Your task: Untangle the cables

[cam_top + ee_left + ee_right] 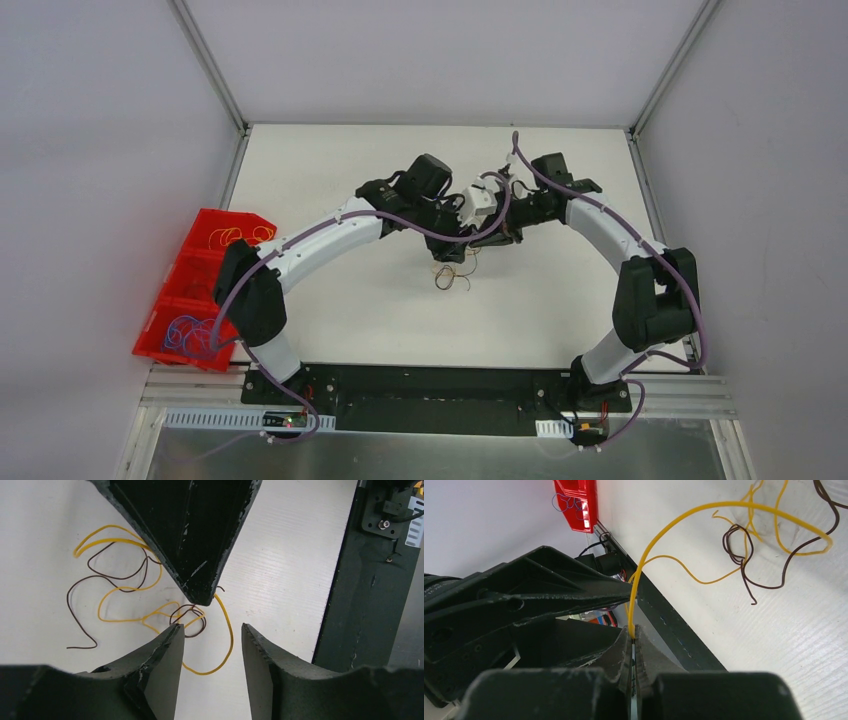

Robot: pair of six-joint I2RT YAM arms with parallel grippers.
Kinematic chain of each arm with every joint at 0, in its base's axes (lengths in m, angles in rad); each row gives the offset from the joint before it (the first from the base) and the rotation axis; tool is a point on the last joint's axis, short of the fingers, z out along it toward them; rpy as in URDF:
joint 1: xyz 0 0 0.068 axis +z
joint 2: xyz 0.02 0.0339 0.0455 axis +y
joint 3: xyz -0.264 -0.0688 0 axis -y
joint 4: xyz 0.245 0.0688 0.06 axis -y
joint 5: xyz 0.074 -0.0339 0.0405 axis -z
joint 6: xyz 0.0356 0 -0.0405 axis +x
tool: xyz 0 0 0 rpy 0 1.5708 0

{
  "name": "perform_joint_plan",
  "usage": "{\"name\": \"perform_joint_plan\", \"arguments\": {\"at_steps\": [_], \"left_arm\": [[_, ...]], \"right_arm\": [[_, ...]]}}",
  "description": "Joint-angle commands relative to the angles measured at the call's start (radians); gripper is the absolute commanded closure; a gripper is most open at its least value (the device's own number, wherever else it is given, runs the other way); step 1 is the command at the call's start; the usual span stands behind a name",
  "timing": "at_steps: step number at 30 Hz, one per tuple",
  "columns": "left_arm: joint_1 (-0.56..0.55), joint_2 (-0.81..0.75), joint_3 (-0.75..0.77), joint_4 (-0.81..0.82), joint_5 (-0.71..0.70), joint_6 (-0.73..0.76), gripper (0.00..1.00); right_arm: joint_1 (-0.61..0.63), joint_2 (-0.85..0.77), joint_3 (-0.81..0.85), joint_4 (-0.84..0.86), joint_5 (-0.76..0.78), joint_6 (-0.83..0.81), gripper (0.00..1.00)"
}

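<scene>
Two thin cables lie tangled on the white table (560,300): a yellow cable (231,641) in loose loops and a dark brown-black cable (193,635) curled through it. From above the pair is a small knot of cables (452,280) just in front of both grippers. My right gripper (633,630) is shut on the yellow cable (724,503) partway along, which arcs up from its tips and down to the table. My left gripper (212,627) is open just above the tangle. A yellow loop hangs from my right gripper and runs between the left one's open fingers.
At the table's left edge stands a red bin (235,215) with yellow strands in its far compartment and blue ones in its near one. The black base rail (360,595) runs along the near edge. Both arms meet over the table's middle.
</scene>
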Motion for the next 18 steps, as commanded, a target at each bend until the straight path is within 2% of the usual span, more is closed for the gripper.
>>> {"name": "perform_joint_plan", "arguments": {"at_steps": [1, 9, 12, 14, 15, 16, 18], "left_arm": [[-0.025, 0.005, 0.035, -0.006, -0.012, 0.052, 0.56], [-0.029, 0.005, 0.055, -0.047, 0.018, -0.018, 0.69], [-0.028, 0.005, 0.056, -0.051, 0.038, -0.063, 0.81], [-0.027, -0.004, 0.063, -0.052, 0.042, -0.085, 1.0], [-0.027, -0.012, 0.073, -0.052, 0.04, -0.099, 1.0], [-0.024, -0.023, 0.085, -0.052, 0.042, -0.112, 1.0], [0.0, -0.051, 0.116, -0.051, 0.073, -0.156, 1.0]], "right_arm": [[0.006, -0.051, 0.034, -0.005, -0.027, 0.017, 1.0], [0.007, -0.052, 0.063, 0.001, -0.057, 0.027, 1.0], [0.007, -0.06, 0.068, 0.01, -0.079, 0.038, 1.0], [0.007, -0.07, 0.066, 0.009, -0.083, 0.035, 1.0], [0.006, -0.077, 0.064, 0.007, -0.082, 0.029, 1.0], [0.003, -0.082, 0.065, -0.005, -0.075, 0.012, 0.96], [-0.022, -0.094, 0.089, -0.054, -0.062, -0.058, 0.64]]}}
